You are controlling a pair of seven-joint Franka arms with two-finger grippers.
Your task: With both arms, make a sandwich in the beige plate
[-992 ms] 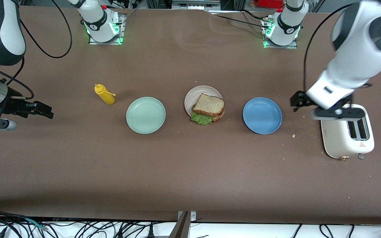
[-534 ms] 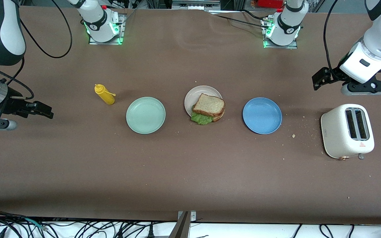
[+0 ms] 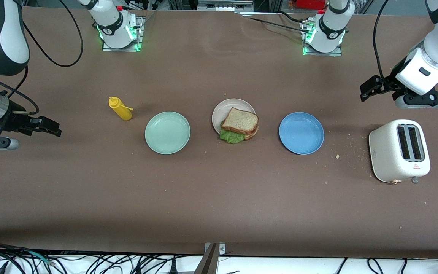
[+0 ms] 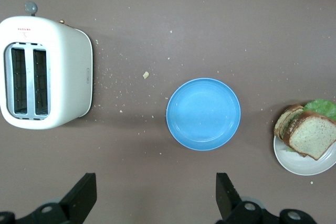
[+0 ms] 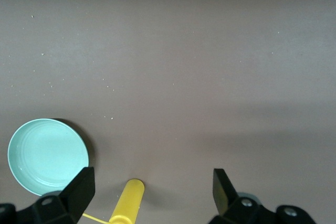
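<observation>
**Sandwich stacked on the plate, both grippers clear**

The sandwich [image 3: 240, 125] sits on the beige plate [image 3: 226, 106], which serves as the landmark here. It lies toward the plate's camera-side edge — the bread overhangs the rim there, and a ruffle of lettuce [image 3: 231, 136] pokes out past it. A mint plate [image 3: 167, 133] lies beside the beige plate toward the right arm's end of the table, with a yellow bottle [image 3: 120, 109] further that way. A blue plate [image 3: 301, 133] lies beside it toward the left arm's end, and a white toaster [image 3: 399, 150] further on, among scattered crumbs.

The left gripper [image 3: 369, 88] hangs in the air well apart from the plate, over bare table past the blue plate; its jaws stand wide and hold nothing. The right gripper [image 3: 48, 127] waits well apart at the right arm's end, past the bottle, jaws likewise wide and empty.

By the look of it the stack is complete, so little remains of the task. Should it need nudging further onto the plate, I would judge it light, soft and easily crushed — the slices compress, crumble and could slide on the slick leaf. Best taken gently by two facing crust edges, where the bread is firmest, with the jaws pinching the whole stack together.
</observation>
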